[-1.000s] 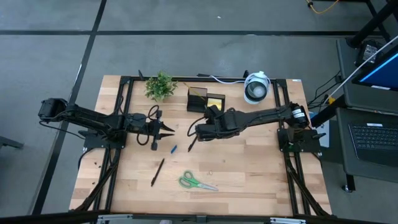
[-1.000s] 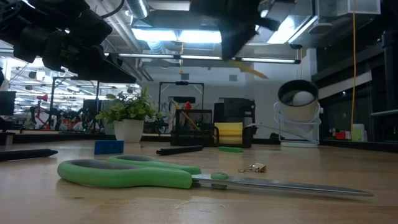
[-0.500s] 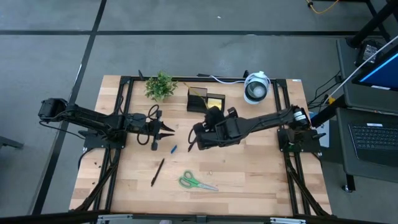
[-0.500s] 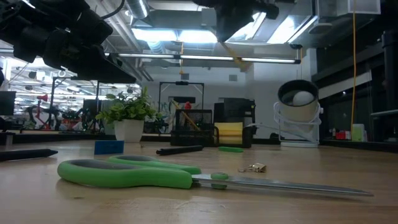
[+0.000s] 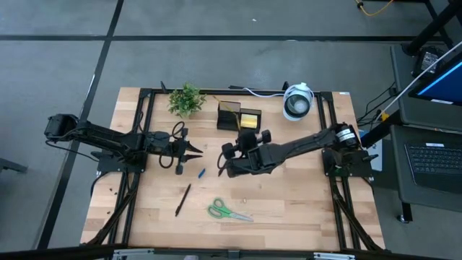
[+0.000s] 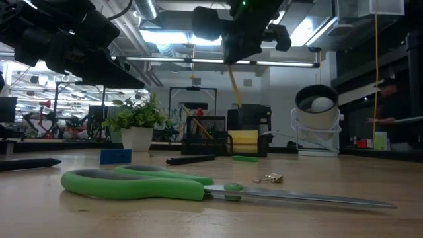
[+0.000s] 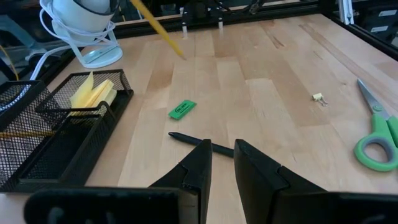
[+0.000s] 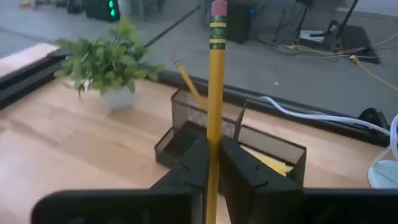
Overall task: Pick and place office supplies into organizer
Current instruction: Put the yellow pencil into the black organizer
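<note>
High view: right gripper (image 5: 229, 163) out over mid-table, clamped on a pencil (image 5: 223, 167), yellow shaft poking out beyond the fingers. Black mesh organizer (image 5: 238, 116) behind it, toward the table's back edge, close by. Green-handled scissors (image 5: 227, 211) in front of it, nearer the front edge. Left gripper (image 5: 195, 152) hovering off to the far side of the pencil, fingers pointing at the right gripper; small blue piece (image 5: 201, 173) and black pen (image 5: 182, 198) on the wood just forward of it.

Low view: right gripper (image 6: 232, 56) high above the table, yellow pencil (image 6: 233, 84) hanging down from it, clear of the surface. Organizer (image 6: 225, 137) behind, with yellow sticky-note pad (image 6: 243, 141) in its lower section. Scissors (image 6: 139, 184) flat in the foreground.

Left wrist view: left gripper (image 7: 219, 163) with fingers narrowly parted, nothing between them. Second black pen (image 7: 186, 138) lying just ahead of the fingertips, small green piece (image 7: 181, 109) a little farther on, organizer (image 7: 59, 127) off to one side.

Right wrist view: right gripper (image 8: 211, 167) pinched on the pencil (image 8: 214, 81), held upright, eraser end up. Organizer (image 8: 233, 144) straight ahead beyond the fingers, another pencil (image 8: 187, 81) leaning in its taller section. Potted plant (image 8: 112, 65) beside it.
</note>
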Available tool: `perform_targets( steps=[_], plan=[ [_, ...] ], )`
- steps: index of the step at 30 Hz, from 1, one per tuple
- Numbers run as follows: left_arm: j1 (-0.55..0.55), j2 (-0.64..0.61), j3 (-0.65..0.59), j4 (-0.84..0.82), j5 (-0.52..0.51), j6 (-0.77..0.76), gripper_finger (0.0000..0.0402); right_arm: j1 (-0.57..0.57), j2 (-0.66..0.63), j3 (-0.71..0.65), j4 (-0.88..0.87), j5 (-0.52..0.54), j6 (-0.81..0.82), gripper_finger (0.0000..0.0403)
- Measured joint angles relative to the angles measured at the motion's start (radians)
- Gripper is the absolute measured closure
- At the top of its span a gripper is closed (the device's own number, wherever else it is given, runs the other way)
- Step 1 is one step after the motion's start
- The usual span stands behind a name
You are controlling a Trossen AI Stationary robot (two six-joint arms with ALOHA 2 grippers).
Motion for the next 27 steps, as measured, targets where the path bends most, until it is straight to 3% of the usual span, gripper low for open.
perform_targets(
  steps=[6, 13, 21, 27],
  plan=[
    [0.0, 0.0, 0.0, 0.0, 0.0, 0.018, 0.0339, -0.029, 0.0, -0.011, 0.085, 0.02, -0.086, 0.0367],
    [0.0, 0.0, 0.0, 0.0, 0.0, 0.019, 0.0339, -0.093, 0.0, -0.011, 0.362, -0.007, -0.396, 0.0366],
    [0.0, 0.0, 0.0, 0.0, 0.0, 0.019, 0.0339, -0.19, 0.0, -0.011, 0.715, -0.179, -0.79, 0.0366],
    [0.0, 0.0, 0.0, 0.0, 0.0, 0.018, 0.0339, -0.27, 0.0, -0.011, 0.794, -0.2, -0.899, 0.0366]
  ],
)
